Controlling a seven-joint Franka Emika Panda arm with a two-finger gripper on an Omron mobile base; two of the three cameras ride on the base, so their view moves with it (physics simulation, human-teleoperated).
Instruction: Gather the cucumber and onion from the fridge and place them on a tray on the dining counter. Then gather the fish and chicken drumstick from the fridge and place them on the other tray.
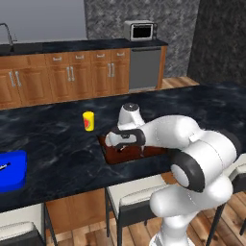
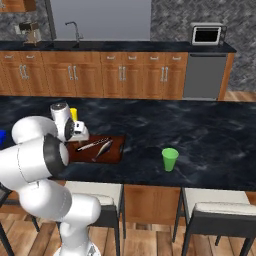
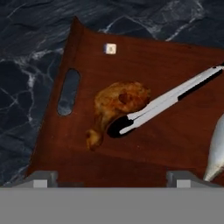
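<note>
**Ana:** Nearest the hand camera, the gripper (image 3: 112, 178) is hanging with its two fingertips spread wide, pinching nothing, just above the near edge of the other tray (image 3: 144, 61).

**Ben:** And what is lying on that dark reddish-brown tray?

**Ana:** The chicken drumstick (image 3: 117, 109) is resting free near the middle, narrow end pointing toward the gripper. A long black-and-white utensil (image 3: 168, 98) is lying slantwise with its dark tip touching the drumstick. At the right edge a pale grey pointed shape is showing; in the right base view it is looking like the fish (image 2: 103, 148), lying on the tray beside the utensil.

**Ben:** So the second half is looking done?

**Ana:** I am judging so: both pieces are sitting on the tray on the dining counter (image 1: 57, 139).

**Ben:** And farther off?

**Ana:** A yellow cup (image 1: 88, 120) is standing just beyond the tray, and a green cup (image 2: 169, 159) well apart on the other side. Far along the tabletop the blue tray (image 1: 12, 169) is showing at the frame edge; whether the cucumber and onion are lying in it, I cannot tell.
</note>
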